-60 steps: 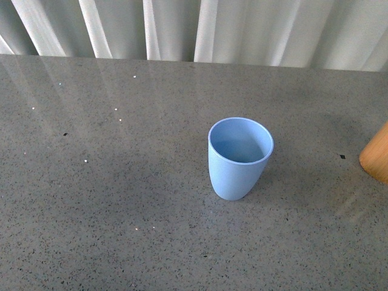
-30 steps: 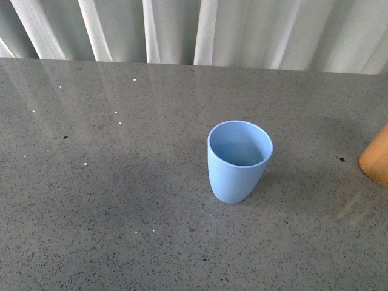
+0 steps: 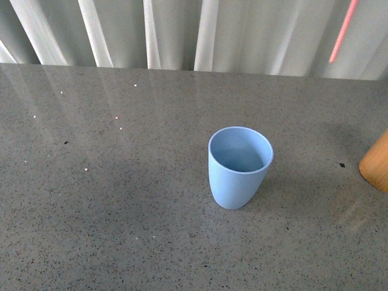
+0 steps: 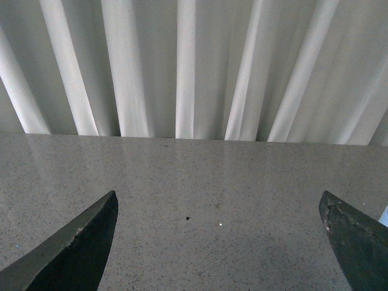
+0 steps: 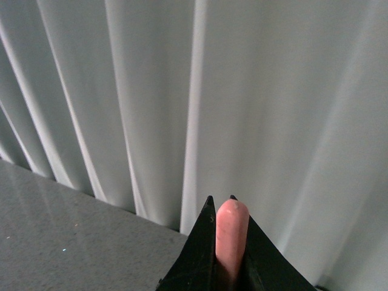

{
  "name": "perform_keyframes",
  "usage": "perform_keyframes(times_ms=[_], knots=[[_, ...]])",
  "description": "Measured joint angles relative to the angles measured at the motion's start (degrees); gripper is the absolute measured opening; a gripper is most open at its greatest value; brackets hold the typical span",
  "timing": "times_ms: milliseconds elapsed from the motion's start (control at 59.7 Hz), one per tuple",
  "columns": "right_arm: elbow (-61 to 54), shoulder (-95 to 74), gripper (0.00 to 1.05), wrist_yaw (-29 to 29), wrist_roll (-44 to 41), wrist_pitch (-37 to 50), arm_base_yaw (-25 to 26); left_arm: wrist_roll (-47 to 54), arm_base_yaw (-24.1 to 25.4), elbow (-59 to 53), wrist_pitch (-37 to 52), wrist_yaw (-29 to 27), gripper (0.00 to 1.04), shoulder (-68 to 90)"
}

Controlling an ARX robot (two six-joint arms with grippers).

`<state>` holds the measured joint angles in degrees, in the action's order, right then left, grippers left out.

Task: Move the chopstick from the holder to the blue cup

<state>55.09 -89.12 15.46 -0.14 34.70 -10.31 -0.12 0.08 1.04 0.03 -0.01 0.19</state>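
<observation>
Chopstick [image 5: 231, 233] pinched in right claw [image 5: 220, 205], grip visible only from wrist; left claw [image 4: 218, 200] wide, empty.

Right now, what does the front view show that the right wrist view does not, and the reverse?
Only the front view shows the matte light-blue cup, upright on the table, and part of the orange-tan wooden holder at the right edge. Only the right wrist view shows the right gripper, its black fingers shut on the thin salmon-pink chopstick. Both show that chopstick, which the front view has as a tilted piece at top right, the speckled grey table and the white pleated curtain.
</observation>
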Motion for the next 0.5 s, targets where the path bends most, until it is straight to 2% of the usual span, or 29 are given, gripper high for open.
perform_keyframes(times_ms=[268, 502], knots=[[2.8, -3.7, 0.02, -3.4, 3.5, -0.4, -11.2, 0.0, 0.0, 0.0, 0.0, 0.0, 0.98, 0.0], [1.7, -3.7, 0.02, -5.9, 4.1, -0.4, -18.9, 0.0, 0.0, 0.0, 0.0, 0.0, 0.98, 0.0]])
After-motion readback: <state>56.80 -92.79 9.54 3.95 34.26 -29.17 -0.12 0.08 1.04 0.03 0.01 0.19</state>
